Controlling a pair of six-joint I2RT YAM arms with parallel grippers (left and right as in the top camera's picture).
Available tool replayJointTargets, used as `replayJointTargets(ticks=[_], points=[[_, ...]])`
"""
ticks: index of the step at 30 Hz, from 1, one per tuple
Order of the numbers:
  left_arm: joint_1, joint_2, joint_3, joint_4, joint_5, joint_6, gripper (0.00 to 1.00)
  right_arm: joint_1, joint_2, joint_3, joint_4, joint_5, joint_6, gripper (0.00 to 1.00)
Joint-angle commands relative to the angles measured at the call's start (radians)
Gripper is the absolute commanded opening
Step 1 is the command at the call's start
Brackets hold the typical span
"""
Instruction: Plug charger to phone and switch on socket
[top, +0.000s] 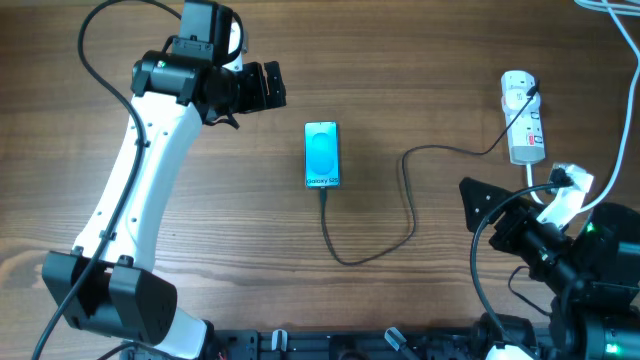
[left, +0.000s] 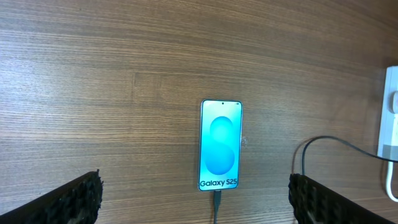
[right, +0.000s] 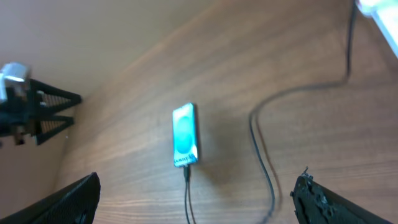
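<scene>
Left gripper (top: 272, 85), overhead: jaws spread, pointing right over the wooden table (top: 420, 60), nothing between them.
Right gripper (top: 485, 212), overhead: also spread, raised at the right, holding nothing.
Phone (top: 322, 154), overhead: flat at mid-table, cyan screen up. Its long axis runs far-to-near, with the text end nearest the robot. It lies right of the left gripper and apart from it, and well left of the right gripper.
Socket (top: 523, 118), overhead: white strip at the far right, long axis parallel to the phone. A black plug sits in its far end; the red markings are unreadable.
Charger (top: 411, 205), overhead: thin black cable from the phone's near end, looping right and up to the socket.
Writing, left wrist: "Galaxy S25" in dark letters at the screen's lower end.
Phone, left wrist: upright in frame, ahead of and between the wide-set fingers (left: 74, 200), untouched. The cable tip meets its lower edge.
Phone, right wrist: blurred, beyond and between the parted fingers (right: 326, 199), text end toward the camera. The lettering is illegible here.
</scene>
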Motion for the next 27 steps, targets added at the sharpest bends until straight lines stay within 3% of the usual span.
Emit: replayJointTargets(ticks=[1, 13, 22, 27], points=[[-0.001, 0.007, -0.005, 0.001, -0.006, -0.005, 1.00, 0.004, 0.001, -0.008, -0.020, 0.032, 0.029, 1.00], [-0.001, 0.007, -0.005, 0.001, -0.006, -0.005, 1.00, 0.014, -0.018, -0.008, -0.021, 0.038, -0.041, 1.00], [-0.001, 0.007, -0.005, 0.001, -0.006, -0.005, 1.00, 0.089, -0.181, -0.008, 0.010, 0.228, -0.135, 1.00], [-0.001, 0.007, -0.005, 0.001, -0.006, -0.005, 1.00, 0.089, -0.257, -0.009, 0.031, 0.226, -0.241, 1.00]])
